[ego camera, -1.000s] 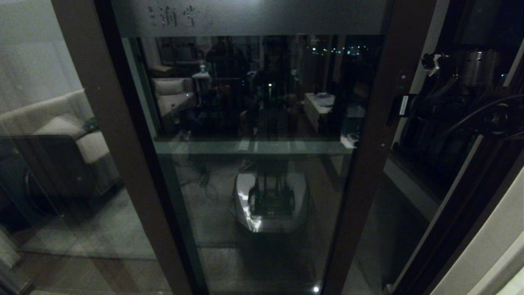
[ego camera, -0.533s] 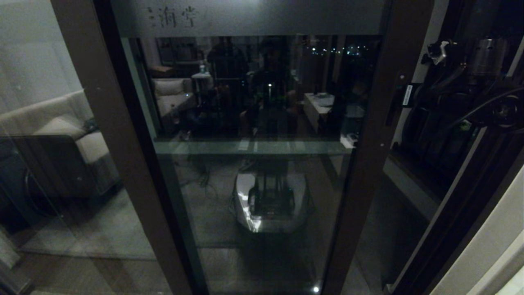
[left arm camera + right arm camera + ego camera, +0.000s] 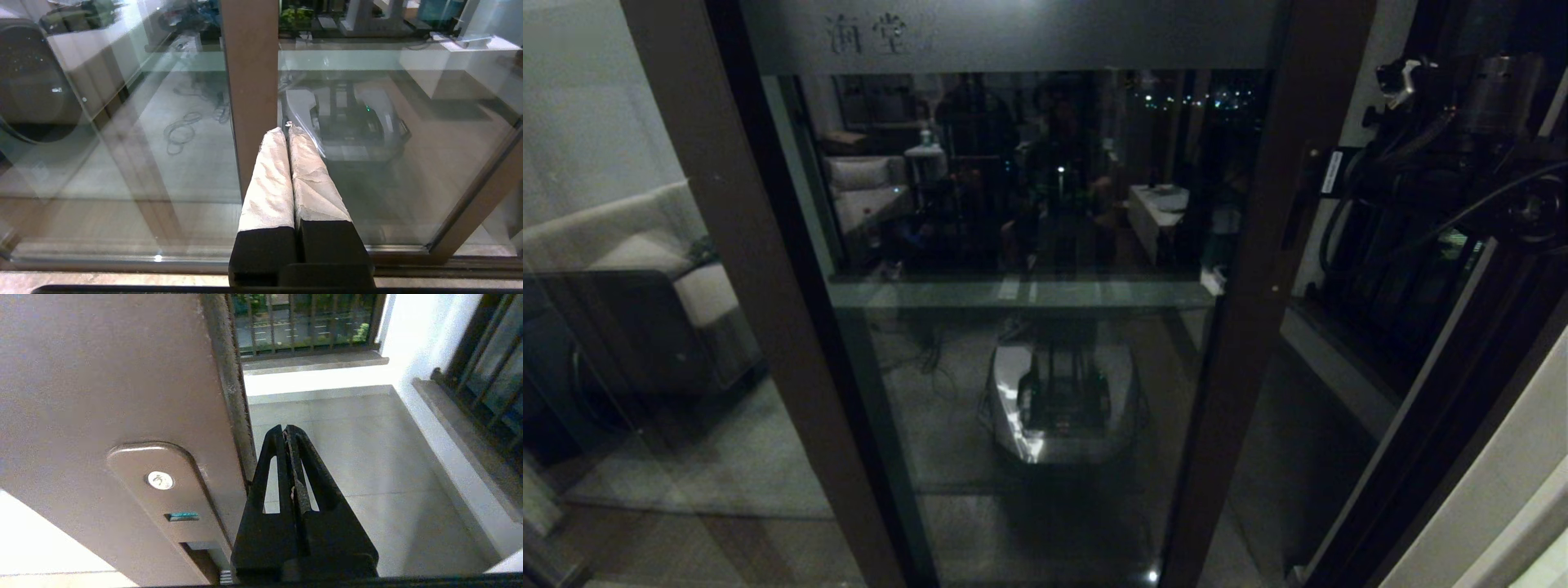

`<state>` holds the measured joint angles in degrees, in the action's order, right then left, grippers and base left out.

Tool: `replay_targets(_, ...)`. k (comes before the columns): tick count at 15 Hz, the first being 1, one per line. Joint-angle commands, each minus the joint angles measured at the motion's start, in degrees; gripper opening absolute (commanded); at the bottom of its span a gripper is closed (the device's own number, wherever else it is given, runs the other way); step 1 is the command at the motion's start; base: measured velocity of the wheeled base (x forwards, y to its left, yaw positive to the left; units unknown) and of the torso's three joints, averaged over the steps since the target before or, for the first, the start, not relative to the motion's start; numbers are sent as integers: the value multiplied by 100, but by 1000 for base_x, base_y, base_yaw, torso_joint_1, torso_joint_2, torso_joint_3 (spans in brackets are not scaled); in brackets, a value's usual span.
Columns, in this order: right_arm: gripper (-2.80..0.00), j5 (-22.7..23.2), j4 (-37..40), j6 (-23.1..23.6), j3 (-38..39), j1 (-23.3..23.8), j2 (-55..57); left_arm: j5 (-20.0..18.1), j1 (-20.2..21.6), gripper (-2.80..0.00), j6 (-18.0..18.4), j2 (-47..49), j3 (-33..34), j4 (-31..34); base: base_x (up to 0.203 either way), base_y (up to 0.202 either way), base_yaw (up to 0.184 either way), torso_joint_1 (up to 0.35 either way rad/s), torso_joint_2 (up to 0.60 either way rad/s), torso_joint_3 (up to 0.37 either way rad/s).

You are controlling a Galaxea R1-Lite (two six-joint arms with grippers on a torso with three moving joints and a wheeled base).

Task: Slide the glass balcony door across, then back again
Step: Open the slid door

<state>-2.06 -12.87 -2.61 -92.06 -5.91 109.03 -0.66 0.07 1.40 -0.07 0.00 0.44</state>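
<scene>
Brown stile of the door stands upright just beside the right gripper, fingers pressed together, empty. Left gripper, also closed, sits by the fixed post.

Tall glass balcony door in a dark brown frame, standing upright and filling the middle of the head view. Frosted band across the top, printed with two characters near its left end. Clear, reflective pane below, crossed by a pale horizontal strip about halfway down. Right stile stands clear of the dark-framed barred side window, leaving a gap onto the pale balcony floor. Rounded brown handle plate with a small round screw on that stile's face, weatherstrip along its edge.
</scene>
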Motion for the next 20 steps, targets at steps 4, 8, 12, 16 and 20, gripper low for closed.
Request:
replay_targets(4, -280, 13, -5, -12, 38, -150, 65, -4, 1, -280, 0, 7, 9, 0, 0, 0, 0, 0, 0, 0)
replay_targets(8, -280, -115, -5, -12, 31, -479, 84, -4, 1, -280, 0, 7, 9, 0, 0, 0, 0, 0, 0, 0)
replay_targets(12, -280, -214, -14, -13, -5, -650, 286, -4, 1, -280, 0, 7, 9, 0, 0, 0, 0, 0, 0, 0)
replay_targets(16, -280, -409, -40, -13, -13, -871, 374, -4, 1, -280, 0, 7, 9, 0, 0, 0, 0, 0, 0, 0)
replay_targets(20, -280, -587, -47, -12, -29, -1182, 476, -4, 1, -280, 0, 7, 9, 0, 0, 0, 0, 0, 0, 0)
